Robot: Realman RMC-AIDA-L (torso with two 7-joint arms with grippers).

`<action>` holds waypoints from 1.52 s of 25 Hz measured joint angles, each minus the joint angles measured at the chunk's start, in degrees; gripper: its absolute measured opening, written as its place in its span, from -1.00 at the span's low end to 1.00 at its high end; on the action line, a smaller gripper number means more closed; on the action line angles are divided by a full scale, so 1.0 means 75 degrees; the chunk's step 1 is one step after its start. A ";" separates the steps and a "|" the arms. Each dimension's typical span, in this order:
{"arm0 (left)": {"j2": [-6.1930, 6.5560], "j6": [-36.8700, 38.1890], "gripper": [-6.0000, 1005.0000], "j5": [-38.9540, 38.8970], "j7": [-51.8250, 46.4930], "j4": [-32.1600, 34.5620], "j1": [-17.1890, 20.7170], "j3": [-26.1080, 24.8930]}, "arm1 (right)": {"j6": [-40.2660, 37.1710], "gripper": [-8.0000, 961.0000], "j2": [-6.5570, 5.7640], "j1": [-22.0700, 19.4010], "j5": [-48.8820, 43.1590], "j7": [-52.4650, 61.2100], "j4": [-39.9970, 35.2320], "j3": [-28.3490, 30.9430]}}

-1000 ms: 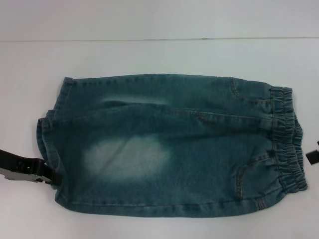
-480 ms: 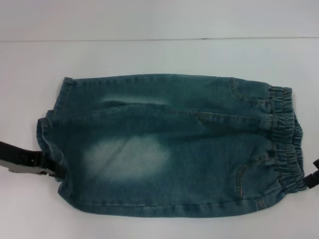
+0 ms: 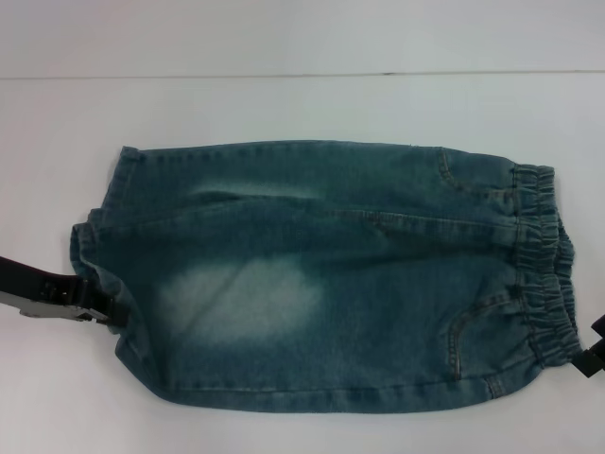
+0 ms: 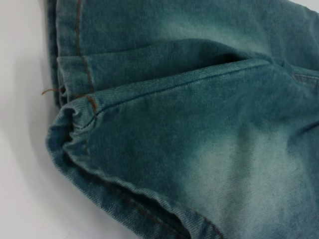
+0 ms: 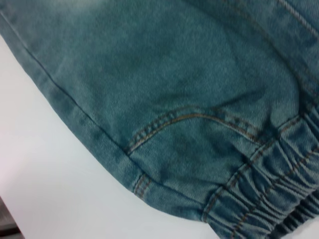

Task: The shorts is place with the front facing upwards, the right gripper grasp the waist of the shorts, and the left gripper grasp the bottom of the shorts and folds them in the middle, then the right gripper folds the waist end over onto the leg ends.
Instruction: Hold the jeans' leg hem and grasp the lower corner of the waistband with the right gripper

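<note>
Blue-green denim shorts (image 3: 321, 274) lie flat on the white table, with the elastic waist (image 3: 544, 265) to the right and the leg ends (image 3: 95, 265) to the left. My left gripper (image 3: 99, 310) touches the hem of the near leg, where the near-left corner is bunched inward. The left wrist view shows that puckered hem (image 4: 75, 124) close up. My right gripper (image 3: 591, 355) sits at the near corner of the waist, mostly out of the head view. In the right wrist view I see the gathered waistband (image 5: 269, 199) and a pocket seam (image 5: 174, 122).
The white table (image 3: 284, 104) spreads around the shorts, bare beyond them and to the near left (image 3: 47, 397). A faint line (image 3: 284, 75) runs across the far side.
The left gripper has pushed slightly right into the hem, and the near-left corner of the shorts has drawn in and rounded. The right gripper has come down to the near waist corner.
</note>
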 joint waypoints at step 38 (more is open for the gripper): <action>-0.0023 -0.0267 -0.81 0.0028 0.0064 -0.0048 0.0008 0.0070 | 0.0363 0.65 0.0319 0.0286 -0.0133 0.0111 0.0260 -0.0355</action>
